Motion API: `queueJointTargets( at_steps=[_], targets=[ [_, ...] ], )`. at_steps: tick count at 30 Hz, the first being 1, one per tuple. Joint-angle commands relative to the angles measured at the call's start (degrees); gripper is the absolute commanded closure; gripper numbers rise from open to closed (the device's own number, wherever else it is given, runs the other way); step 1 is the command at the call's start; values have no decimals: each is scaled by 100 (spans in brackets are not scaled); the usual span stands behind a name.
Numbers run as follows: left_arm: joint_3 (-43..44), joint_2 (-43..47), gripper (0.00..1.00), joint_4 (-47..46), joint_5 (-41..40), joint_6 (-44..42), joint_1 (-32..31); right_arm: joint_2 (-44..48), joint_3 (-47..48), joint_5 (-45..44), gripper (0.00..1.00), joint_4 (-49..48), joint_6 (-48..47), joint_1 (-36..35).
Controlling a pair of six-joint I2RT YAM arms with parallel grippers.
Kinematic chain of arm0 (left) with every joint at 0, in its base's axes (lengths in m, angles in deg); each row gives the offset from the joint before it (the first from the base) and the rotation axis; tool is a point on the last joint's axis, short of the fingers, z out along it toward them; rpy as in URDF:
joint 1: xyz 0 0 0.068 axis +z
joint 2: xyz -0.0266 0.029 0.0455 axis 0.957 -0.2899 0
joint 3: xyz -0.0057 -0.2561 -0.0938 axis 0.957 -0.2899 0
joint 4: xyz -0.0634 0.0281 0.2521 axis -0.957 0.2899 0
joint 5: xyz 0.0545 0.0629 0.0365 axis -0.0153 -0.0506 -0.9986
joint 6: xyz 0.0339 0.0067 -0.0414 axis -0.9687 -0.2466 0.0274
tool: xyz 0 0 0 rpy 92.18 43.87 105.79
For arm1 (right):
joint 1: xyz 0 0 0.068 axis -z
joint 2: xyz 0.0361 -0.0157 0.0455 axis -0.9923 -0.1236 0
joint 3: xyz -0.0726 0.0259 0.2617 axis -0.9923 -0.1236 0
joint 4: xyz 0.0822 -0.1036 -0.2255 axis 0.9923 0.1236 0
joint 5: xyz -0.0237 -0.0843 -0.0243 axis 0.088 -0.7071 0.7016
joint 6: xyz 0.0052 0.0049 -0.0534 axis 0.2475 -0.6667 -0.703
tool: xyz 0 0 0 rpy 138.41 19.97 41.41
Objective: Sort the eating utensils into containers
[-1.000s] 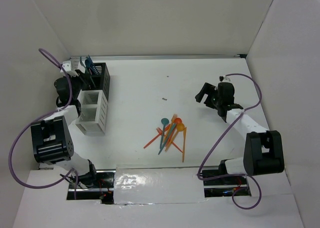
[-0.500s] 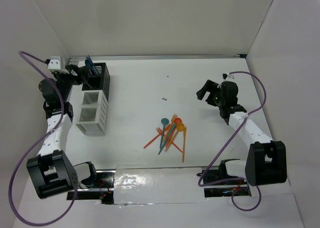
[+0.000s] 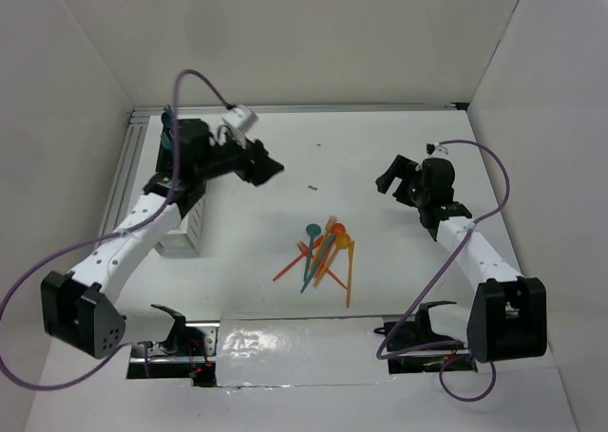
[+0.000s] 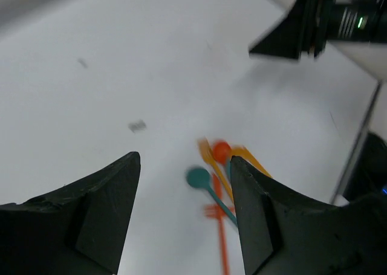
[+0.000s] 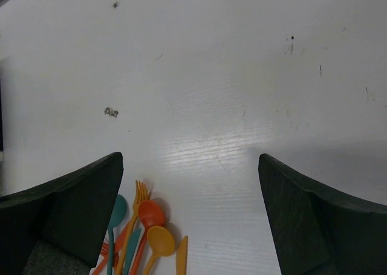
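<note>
Several eating utensils (image 3: 326, 249), spoon bowls far, handles near

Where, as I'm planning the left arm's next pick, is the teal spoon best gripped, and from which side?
Grip the teal spoon at the neck just below its bowl, coming straight down at the pile's far edge. The bowl lies out on bare table there, while the handle runs back in among the orange utensils. The open left gripper should probably straddle the neck crosswise.

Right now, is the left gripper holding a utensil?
No. In the left wrist view the left gripper is open with nothing between its fingers, and the utensils lie on the table beyond.
</note>
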Motion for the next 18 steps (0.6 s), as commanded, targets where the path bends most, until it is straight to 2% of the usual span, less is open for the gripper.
queueJointTargets(
  at_steps=[1,2,3,5,8,18],
  targets=[
    [-216,-379,27,1203,-794,643,-933,475,-141,-139,1,-10,-15,48],
    [-129,-667,28,1536,-1622,1097,-1475,590,-229,-139,1,-11,45,48],
    [-137,-826,29,1539,-1630,1102,-1481,591,-230,-139,1,-11,46,48],
    [55,-1117,31,1897,-2032,1582,-2014,643,-283,-139,1,-11,81,48],
    [152,-1618,38,1987,-2227,2066,-2200,687,-335,-86,1,-11,73,48],
    [1031,-3394,45,2356,-3018,2428,-2746,881,-388,-341,0,165,-24,74]
  ],
)
